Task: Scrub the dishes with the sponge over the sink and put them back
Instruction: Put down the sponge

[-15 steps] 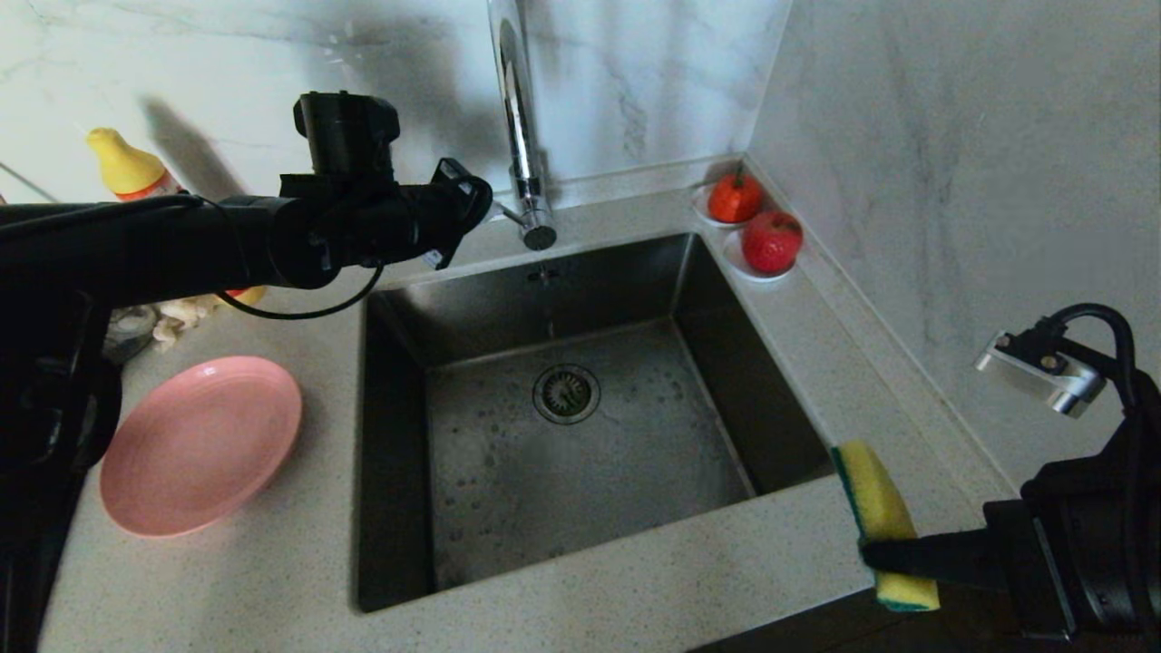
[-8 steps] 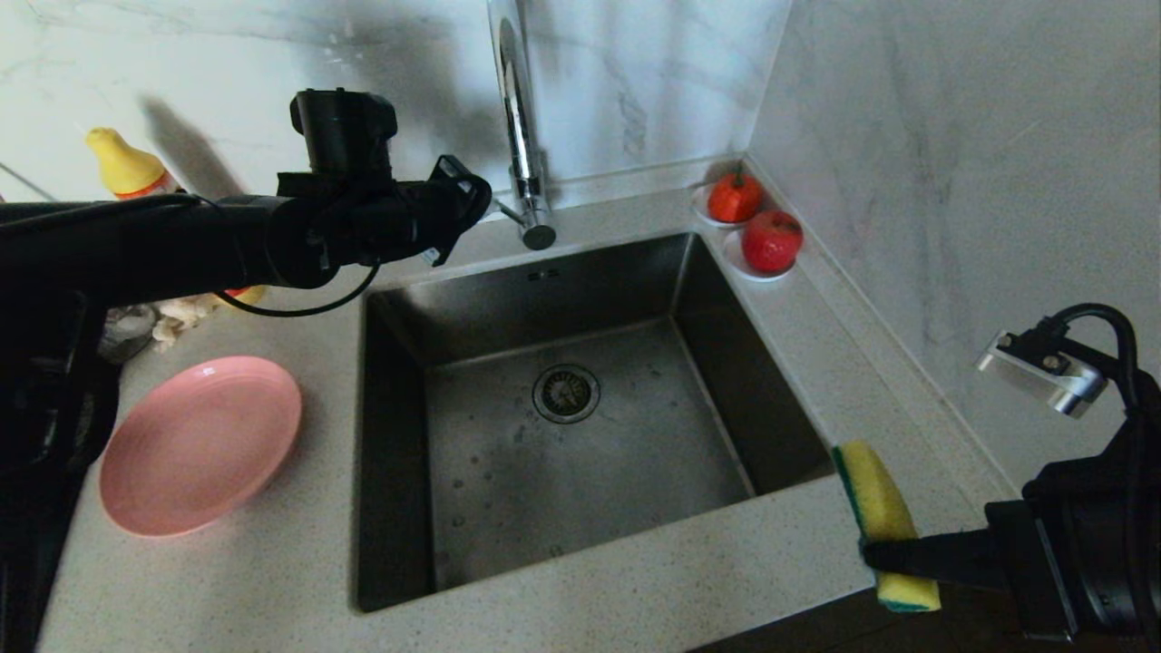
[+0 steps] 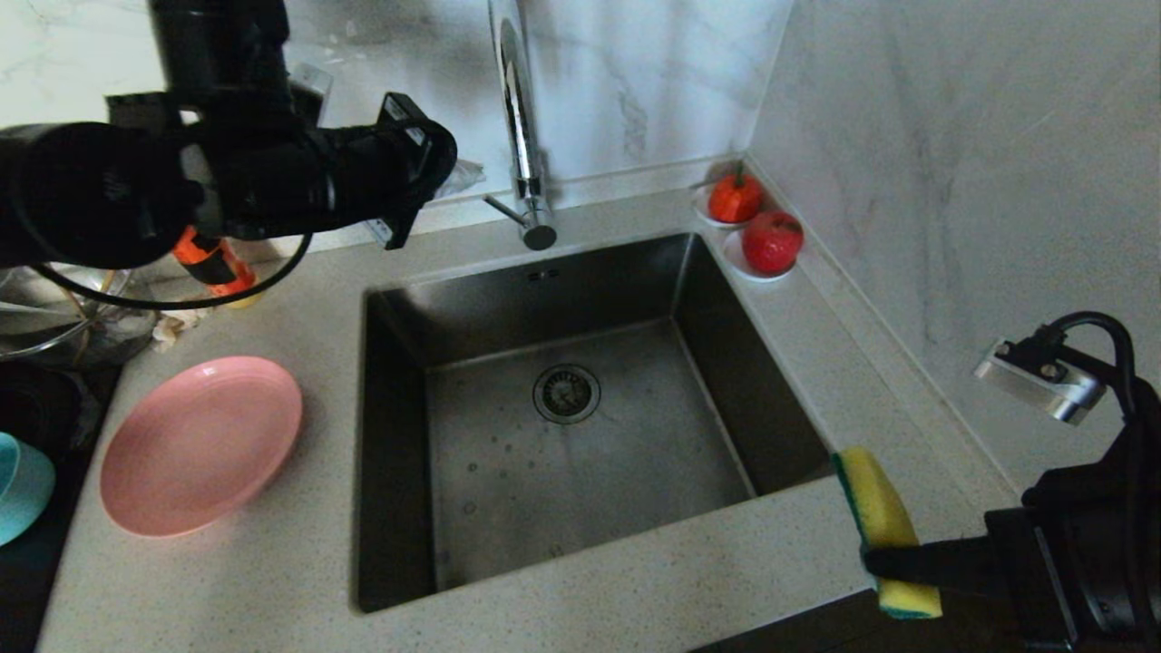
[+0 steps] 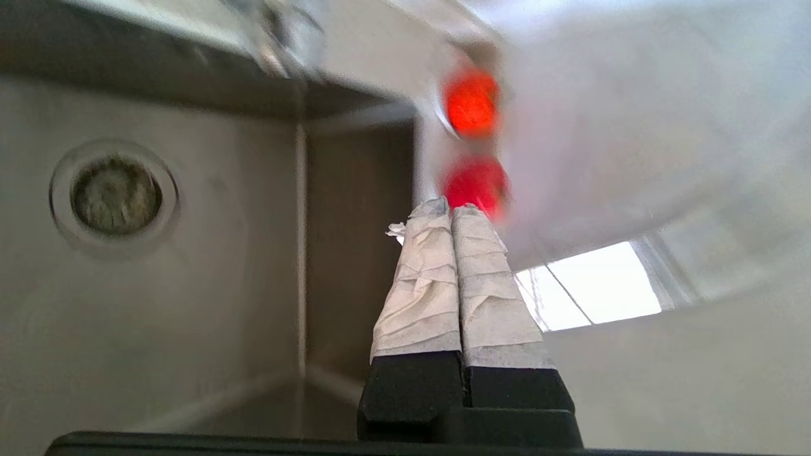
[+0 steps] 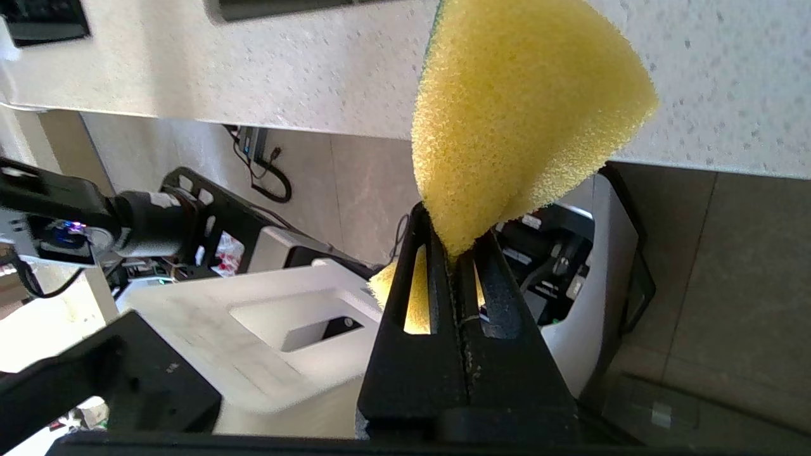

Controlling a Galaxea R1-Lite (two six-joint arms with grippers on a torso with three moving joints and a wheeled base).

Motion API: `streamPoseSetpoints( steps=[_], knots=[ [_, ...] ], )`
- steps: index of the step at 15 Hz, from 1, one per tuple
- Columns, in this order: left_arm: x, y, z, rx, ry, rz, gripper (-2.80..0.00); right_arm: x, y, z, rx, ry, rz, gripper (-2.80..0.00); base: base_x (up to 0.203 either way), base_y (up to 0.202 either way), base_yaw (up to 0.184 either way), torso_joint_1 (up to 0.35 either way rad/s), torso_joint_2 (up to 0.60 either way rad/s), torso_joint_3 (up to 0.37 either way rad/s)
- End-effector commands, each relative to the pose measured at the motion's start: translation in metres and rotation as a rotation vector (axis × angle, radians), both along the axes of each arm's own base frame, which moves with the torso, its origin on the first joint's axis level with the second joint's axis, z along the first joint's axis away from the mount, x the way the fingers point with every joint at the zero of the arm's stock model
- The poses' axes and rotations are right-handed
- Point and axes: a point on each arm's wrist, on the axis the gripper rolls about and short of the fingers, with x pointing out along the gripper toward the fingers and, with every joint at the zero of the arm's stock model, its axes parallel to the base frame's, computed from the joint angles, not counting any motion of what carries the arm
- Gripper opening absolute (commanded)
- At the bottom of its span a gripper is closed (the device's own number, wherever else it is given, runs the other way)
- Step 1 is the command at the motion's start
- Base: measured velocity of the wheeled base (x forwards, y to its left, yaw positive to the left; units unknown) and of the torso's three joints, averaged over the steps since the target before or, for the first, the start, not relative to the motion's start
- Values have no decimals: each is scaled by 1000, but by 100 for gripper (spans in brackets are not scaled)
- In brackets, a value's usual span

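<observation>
Yellow sponge (image 3: 884,531) is pinched hard in the right gripper (image 3: 873,555), jaws closed on its lower part so the foam bulges out above them; it hangs at the sink's (image 3: 399,435) near right corner, over the counter edge rather than over the basin. The left gripper (image 4: 451,212) is high above the sink's far left corner, near the tap (image 3: 519,118), its taped jaws pressed together on nothing. The plate (image 3: 200,443) lies flat on the counter just left of the sink, and a sliver of the bowl (image 3: 20,485) shows further left again. I can see only part of the chopsticks, behind the left arm.

Risks, as I judge them: the left jaws are shut and must open before they can take any dish, or they will only shove the plate along the counter. A flat plate offers little rim to grip, so it could slide or slip out into the steel basin. That arm is also close to the tap and could knock it on the way down. The squeezed sponge might twist in its narrow grip once scrubbing presses on it.
</observation>
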Motion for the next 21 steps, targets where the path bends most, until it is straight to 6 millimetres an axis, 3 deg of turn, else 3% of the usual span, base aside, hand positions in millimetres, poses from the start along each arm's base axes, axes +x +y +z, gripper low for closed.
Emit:
streamPoseSetpoints(
  steps=[1,3,5,7,12,14,18,21],
  knots=[
    [-79,23,41,1,-91,-24,-280,-2,-2,-4,-8,10,-1,-280,0,0,0,0,0,0],
    [-126,40,47,112,-116,-18,-280,-5,-5,-4,-9,2,-4,-280,0,0,0,0,0,0],
    [-168,61,41,313,-134,107,-280,-6,-6,-5,-18,-3,-6,-280,0,0,0,0,0,0],
    [-200,80,21,515,-97,353,-280,-7,-7,-6,-19,0,-9,-280,0,0,0,0,0,0],
    [-289,116,-45,716,-74,568,-280,-12,-11,-11,-45,-2,-36,-280,0,0,0,0,0,0],
    [-311,123,-77,749,-38,647,-280,-12,-12,-18,-71,7,-55,-280,0,0,0,0,0,0],
    [-356,130,-122,734,-64,767,-280,-16,-16,-18,-72,4,-59,-280,0,0,0,0,0,0],
    [-357,131,-166,773,48,835,-280,-15,-15,-19,-81,8,-64,-280,0,0,0,0,0,0]
  ],
)
